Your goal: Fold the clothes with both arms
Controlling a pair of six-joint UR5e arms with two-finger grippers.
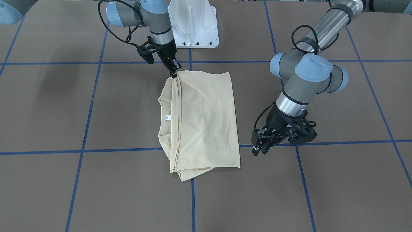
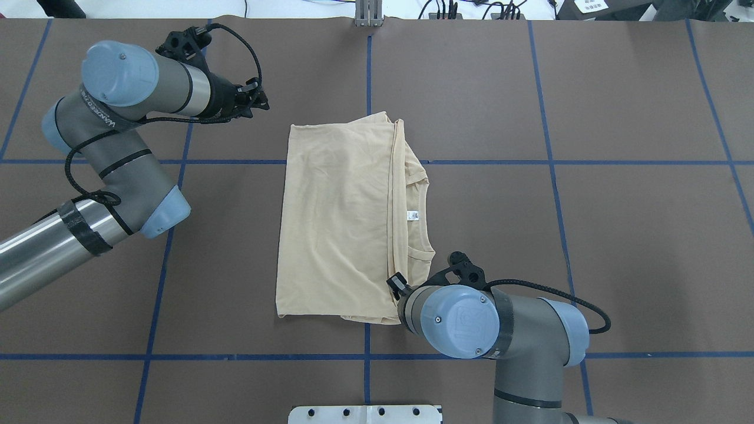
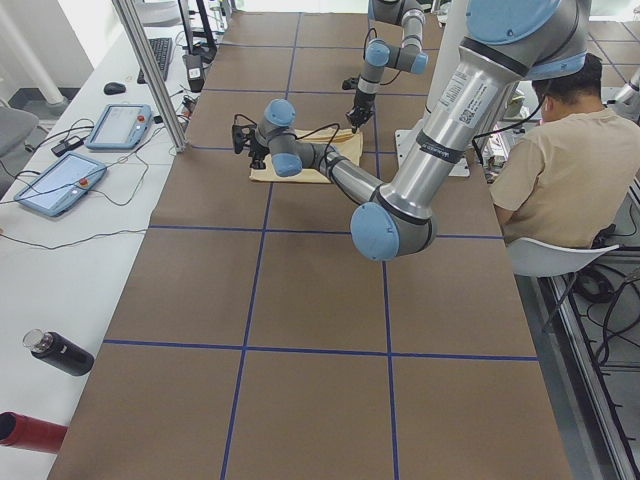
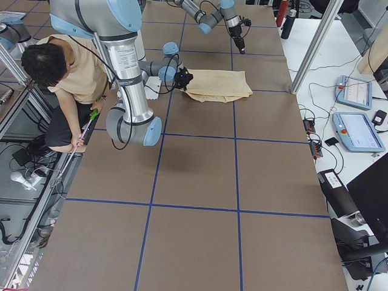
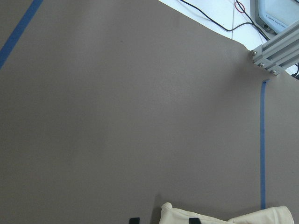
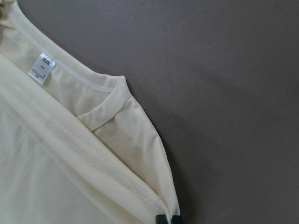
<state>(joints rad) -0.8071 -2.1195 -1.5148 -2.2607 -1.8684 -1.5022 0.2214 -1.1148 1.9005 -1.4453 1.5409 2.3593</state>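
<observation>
one pale yellow shirt (image 1: 206, 119) lies folded into a rough rectangle in the middle of the brown table (image 1: 322, 187). its neck opening and small white label (image 1: 167, 117) show along the side toward the robot's right. the right claw (image 1: 174, 73) is pinched together on the shirt's folded-over hem, at the corner nearest the robot's base. the left claw (image 1: 258, 149) hangs near the far left corner, fingers apart, clear of the cloth.

Bright even overhead light, soft shadows, sharp focus, slight wide-angle distortion
</observation>
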